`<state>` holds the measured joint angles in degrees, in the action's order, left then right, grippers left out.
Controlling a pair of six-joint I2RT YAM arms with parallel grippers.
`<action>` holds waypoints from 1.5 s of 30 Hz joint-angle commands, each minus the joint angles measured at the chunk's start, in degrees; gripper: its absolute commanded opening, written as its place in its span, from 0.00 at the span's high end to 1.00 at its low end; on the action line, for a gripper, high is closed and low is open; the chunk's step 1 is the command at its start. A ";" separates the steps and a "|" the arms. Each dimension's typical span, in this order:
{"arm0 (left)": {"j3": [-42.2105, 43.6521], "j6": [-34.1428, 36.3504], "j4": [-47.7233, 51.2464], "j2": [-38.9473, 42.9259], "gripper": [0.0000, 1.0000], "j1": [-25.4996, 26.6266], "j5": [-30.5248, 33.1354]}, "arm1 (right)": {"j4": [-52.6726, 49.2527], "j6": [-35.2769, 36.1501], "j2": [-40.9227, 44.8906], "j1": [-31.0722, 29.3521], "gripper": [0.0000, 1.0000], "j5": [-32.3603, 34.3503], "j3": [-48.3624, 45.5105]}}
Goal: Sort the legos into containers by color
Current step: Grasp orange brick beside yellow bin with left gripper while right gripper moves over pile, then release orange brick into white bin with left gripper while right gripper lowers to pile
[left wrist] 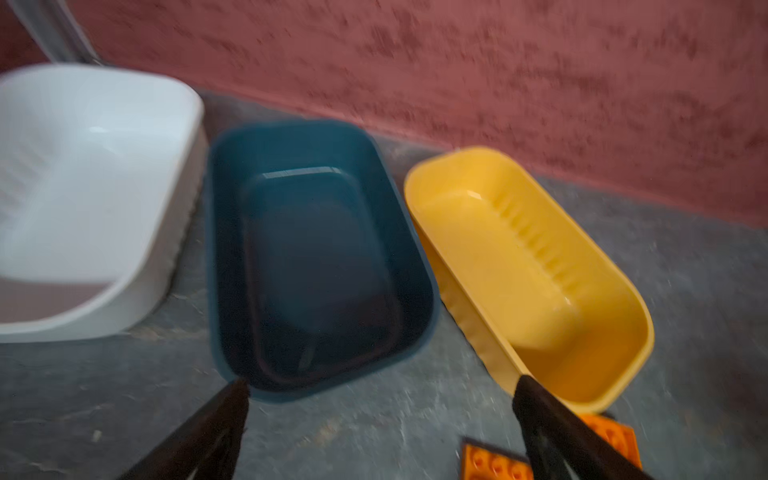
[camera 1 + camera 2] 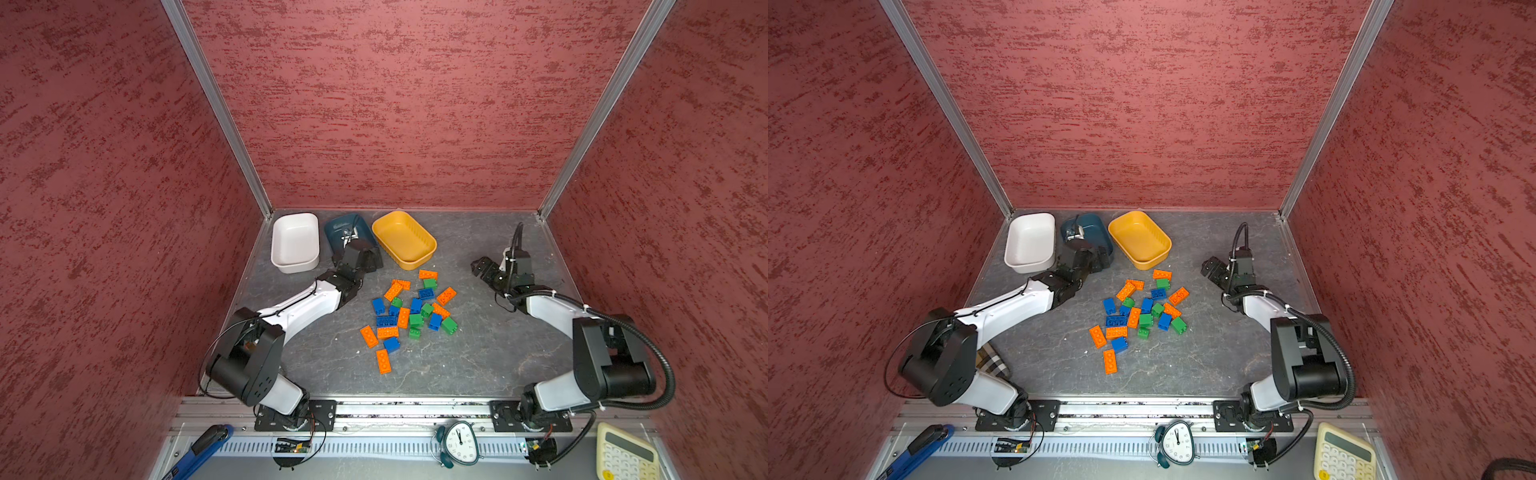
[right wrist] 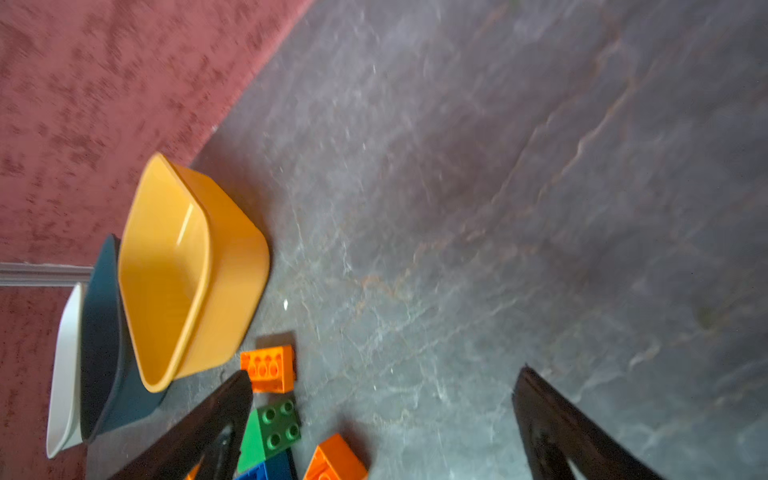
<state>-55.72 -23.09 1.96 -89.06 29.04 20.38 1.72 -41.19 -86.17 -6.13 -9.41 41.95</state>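
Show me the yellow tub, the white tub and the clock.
yellow tub [image 2: 401, 237]: in a top view, its bare floor.
white tub [image 2: 294, 241]: in a top view, its bare floor.
clock [image 2: 459, 443]: in a top view, its dial.

We see a dark grey, stone-veined worktop. Along its far edge three empty tubs stand in a row: a white tub on the left, a teal tub just beside it, and a yellow tub on the right, turned askew. In the middle the legos lie in a loose heap of orange, blue and green, with one orange brick apart at the near side. In a top view a checked cloth shows at the near left edge.
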 commanded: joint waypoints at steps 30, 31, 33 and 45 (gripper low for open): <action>-18.64 21.56 26.27 -23.43 0.78 7.24 -17.82 | -9.24 3.41 0.98 -2.63 0.01 2.58 6.71; -17.87 21.20 25.50 -22.58 0.80 7.23 -17.17 | -9.14 3.32 1.14 -2.91 0.01 2.26 6.92; -16.36 20.53 23.55 -20.33 0.83 7.15 -15.77 | -8.75 3.22 1.44 -3.73 0.01 2.39 7.13; -6.16 10.26 10.15 -1.12 0.90 -4.51 -9.65 | -6.75 -0.34 0.21 -5.63 0.01 5.78 8.65</action>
<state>-64.97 -8.05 18.92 -94.00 28.27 7.60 -6.87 -39.59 -85.97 -11.44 -5.78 48.77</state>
